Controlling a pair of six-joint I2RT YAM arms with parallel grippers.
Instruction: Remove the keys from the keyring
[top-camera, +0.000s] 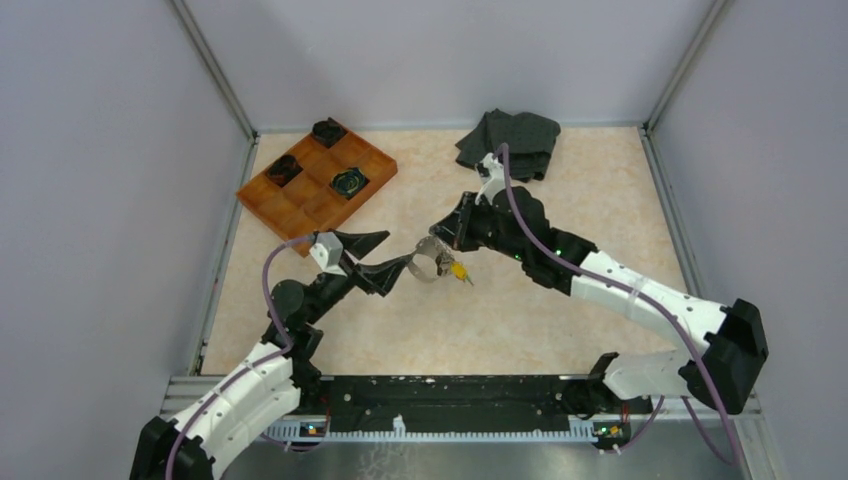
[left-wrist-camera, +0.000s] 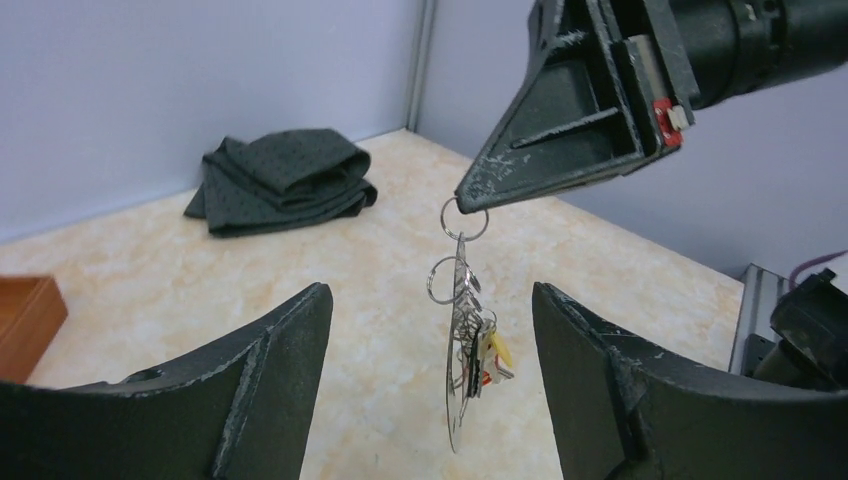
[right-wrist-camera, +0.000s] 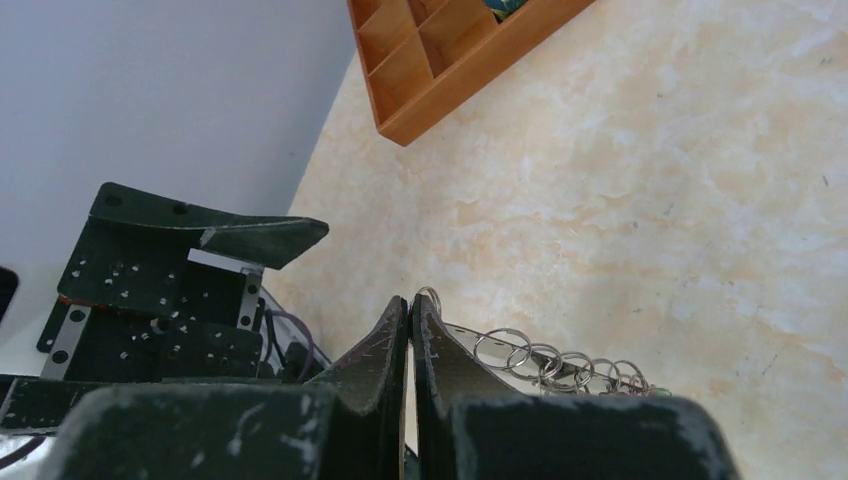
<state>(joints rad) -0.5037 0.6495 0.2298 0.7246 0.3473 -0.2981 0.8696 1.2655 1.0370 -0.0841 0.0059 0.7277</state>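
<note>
The keyring is a thin grey wire loop hanging edge-on, with small linked rings above it. Its top ring is pinched in my right gripper, which is shut. The keys, small flat metal pieces with yellow and reddish marks, dangle beside the loop. My left gripper is open, its fingertips still short of the hanging bunch and not touching it. From above, the keyring and keys hang between the left gripper and the right gripper. The right wrist view shows the right gripper shut, with the rings trailing off.
An orange compartment tray with black round objects sits at the back left. A folded dark cloth lies at the back, behind the right arm. Grey walls close in the beige tabletop on three sides.
</note>
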